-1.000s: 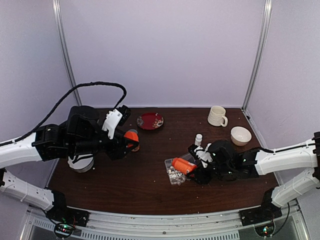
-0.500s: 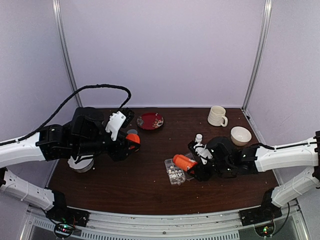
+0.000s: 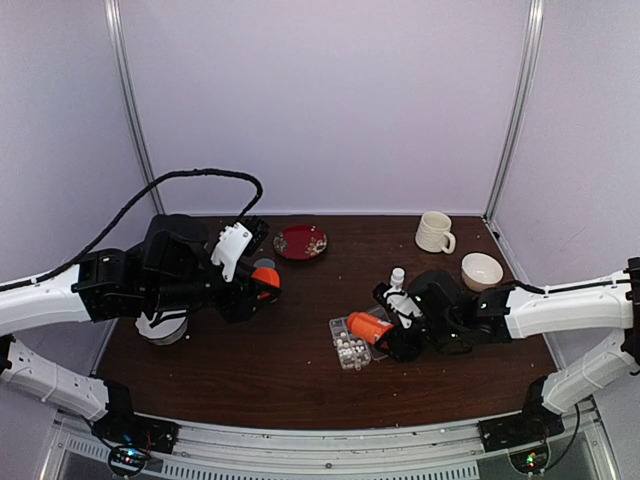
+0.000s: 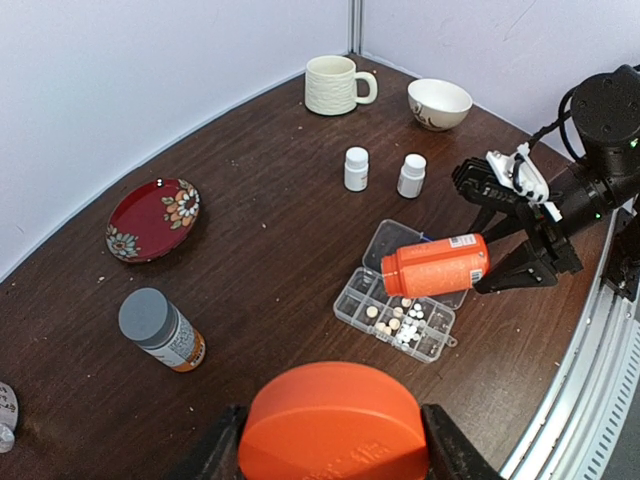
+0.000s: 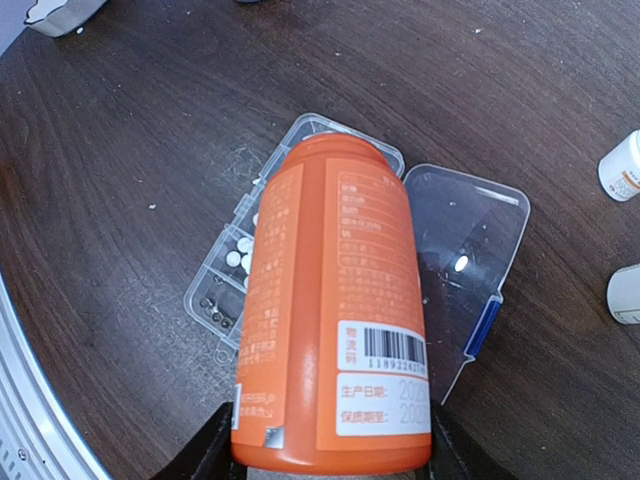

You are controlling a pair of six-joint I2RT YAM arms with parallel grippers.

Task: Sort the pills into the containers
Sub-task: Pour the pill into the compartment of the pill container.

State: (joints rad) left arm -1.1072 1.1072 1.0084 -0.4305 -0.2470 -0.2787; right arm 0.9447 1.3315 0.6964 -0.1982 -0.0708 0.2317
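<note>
My right end effector (image 5: 330,455) pinches the orange bottle (image 5: 335,290) tipped over the organizer box's (image 4: 350,302) hinged edge, while my left end effector (image 4: 335,450) clamps an orange cap (image 4: 330,410), bare counter (image 4: 260,260) between them.

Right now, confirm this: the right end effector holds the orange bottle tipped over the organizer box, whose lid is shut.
No. The right end effector holds the orange bottle tipped over the organizer box, but the lid is open, lying flat beside the cells; the right wrist view shows it.
</note>
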